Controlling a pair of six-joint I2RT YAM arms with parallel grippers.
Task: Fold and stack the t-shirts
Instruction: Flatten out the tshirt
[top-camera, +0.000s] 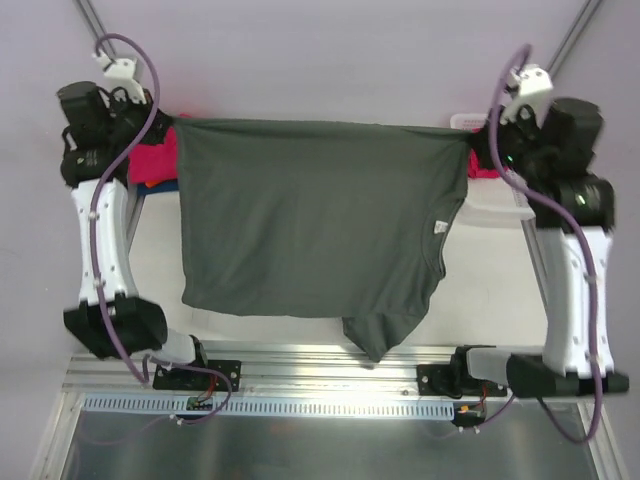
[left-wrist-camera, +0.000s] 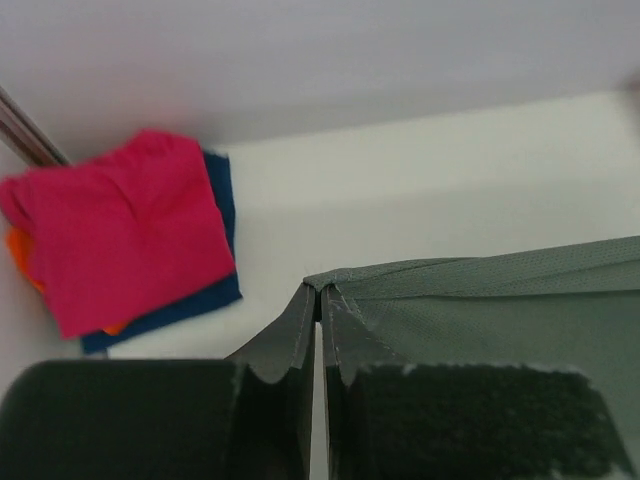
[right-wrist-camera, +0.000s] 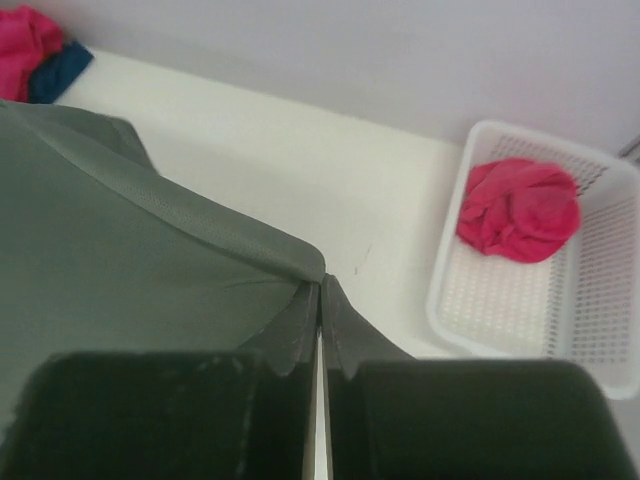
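Nearest bit of the grey t-shirt (top-camera: 310, 215): one sleeve (top-camera: 378, 335) droops below its body. I expect it to land flat and sticking out when lowered. At its far corners, the left gripper (left-wrist-camera: 320, 300) is clamped on a thin bite of hem and the right gripper on the shoulder, so a hard stretch could slip one. Beyond its left corner is a folded pink shirt (left-wrist-camera: 120, 225) stack, which swinging cloth could drag. Beyond its right corner is the basket (right-wrist-camera: 440, 300), a snag risk.

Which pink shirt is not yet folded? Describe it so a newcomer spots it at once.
Go to the table's right side, to the white lattice basket. The pink shirt lies crumpled inside it, alone. The other pink shirt lies folded flat on a blue and orange pile at the left.
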